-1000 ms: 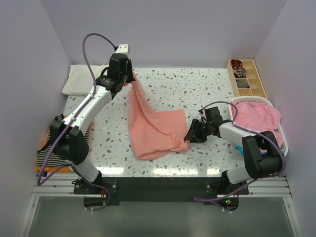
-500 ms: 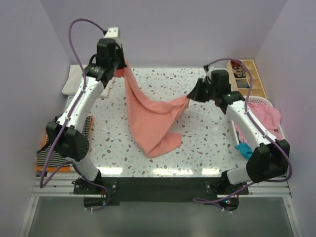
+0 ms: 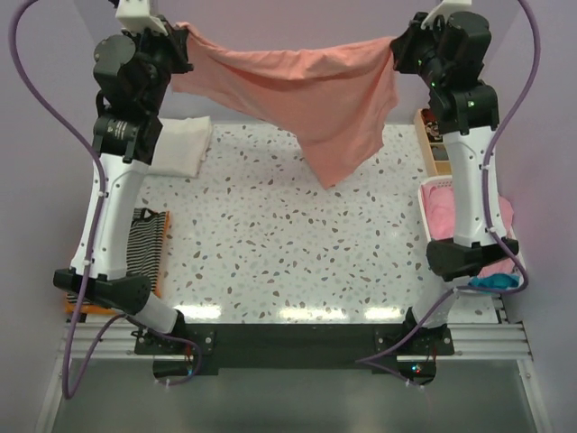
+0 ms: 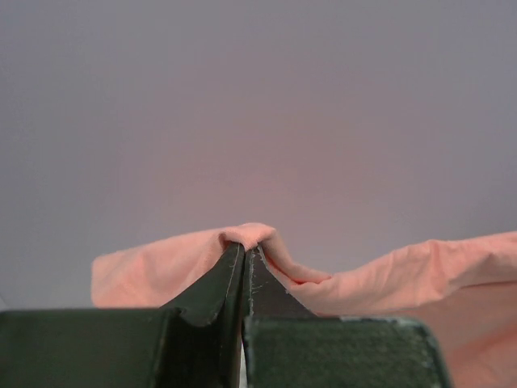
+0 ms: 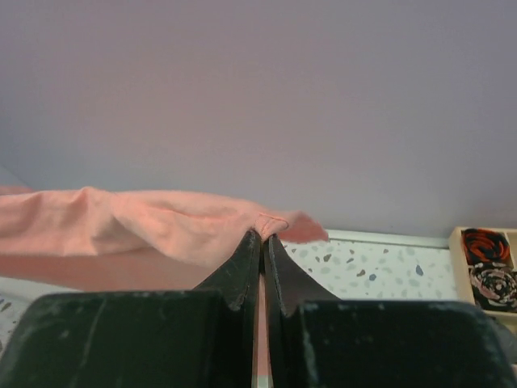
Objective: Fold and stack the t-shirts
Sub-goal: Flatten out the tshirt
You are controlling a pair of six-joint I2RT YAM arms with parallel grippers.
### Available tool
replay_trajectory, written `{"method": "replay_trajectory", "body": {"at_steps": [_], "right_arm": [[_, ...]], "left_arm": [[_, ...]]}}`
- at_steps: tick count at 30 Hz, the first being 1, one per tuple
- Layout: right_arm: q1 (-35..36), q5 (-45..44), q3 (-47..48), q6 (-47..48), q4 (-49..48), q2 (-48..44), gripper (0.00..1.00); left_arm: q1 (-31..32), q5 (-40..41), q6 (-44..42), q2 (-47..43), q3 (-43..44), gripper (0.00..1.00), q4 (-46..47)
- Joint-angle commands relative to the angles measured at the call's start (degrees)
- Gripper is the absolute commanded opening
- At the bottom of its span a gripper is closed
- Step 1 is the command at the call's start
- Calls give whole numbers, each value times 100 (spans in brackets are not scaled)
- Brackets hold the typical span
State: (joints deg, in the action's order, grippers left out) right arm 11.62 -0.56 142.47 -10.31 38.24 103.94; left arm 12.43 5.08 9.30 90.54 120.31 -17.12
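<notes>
A salmon-pink t-shirt point(image 3: 315, 86) hangs stretched high above the table between both arms, its lower part drooping to a point over the back of the table. My left gripper point(image 3: 185, 41) is shut on one end of the shirt point(image 4: 161, 271); cloth bulges over its tips point(image 4: 245, 245). My right gripper point(image 3: 394, 47) is shut on the other end point(image 5: 145, 222), with a hem fold pinched at its tips point(image 5: 262, 234). A striped t-shirt point(image 3: 144, 239) lies folded at the left edge. A pink t-shirt point(image 3: 455, 212) fills the basket on the right; a teal one point(image 3: 496, 281) shows beside it.
A white folded cloth point(image 3: 185, 144) lies at the back left of the speckled table point(image 3: 288, 244). A wooden compartment box point(image 3: 433, 144) stands at the back right, partly hidden by the right arm. The white basket point(image 3: 433, 188) sits at the right edge.
Both arms rose high and apart, lifting the salmon-pink t-shirt off the table and spreading it. The right gripper closed on the shirt's corner within the last second.
</notes>
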Motion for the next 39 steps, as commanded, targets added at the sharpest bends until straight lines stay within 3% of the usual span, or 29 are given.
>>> {"method": "replay_trajectory", "body": {"at_steps": [1,6,7,14,19,25,26,27,29,31,35,39], "right_arm": [[-54,186,-989,144,-78,-451,2],[-45,1012,-3851,-392,-947,-1873,1],[-45,1370,-4224,-611,-1011,-2051,0],[-2,2409,-7185,-1158,-539,-3712,0],[34,2638,-8235,-1070,455,-5065,2],[60,3852,-8781,-1202,1483,-5595,5],[60,3818,-8711,-1176,1711,-5691,22],[51,3496,-8623,-1115,1826,-5701,35],[60,2950,-8325,-1088,1959,-5675,63],[60,1909,-8219,-1193,1767,-5631,68],[51,33,-8262,-1535,767,-5272,74],[25,-489,-8201,-1685,-79,-3668,74]], "left_arm": [[-30,-455,-130,-404,-1373,0,639],[-30,-473,414,-1538,-3257,0,974],[-21,-830,510,-1687,-3869,0,1009],[-21,-1606,1275,-2734,-5850,0,43],[-21,-2414,1592,-3472,-6968,0,-596],[-12,-2899,1655,-3781,-6776,0,-1966],[-12,-2899,1576,-3755,-6671,0,-2179],[-12,-2873,1497,-3702,-6444,6,-2399],[-12,-2654,1373,-3631,-6310,40,-2734],[-12,-2199,1373,-3640,-6195,100,-2587],[-21,-1862,1460,-3579,-6353,100,-1595],[-21,-1415,1504,-2921,-6380,100,-390]]}}
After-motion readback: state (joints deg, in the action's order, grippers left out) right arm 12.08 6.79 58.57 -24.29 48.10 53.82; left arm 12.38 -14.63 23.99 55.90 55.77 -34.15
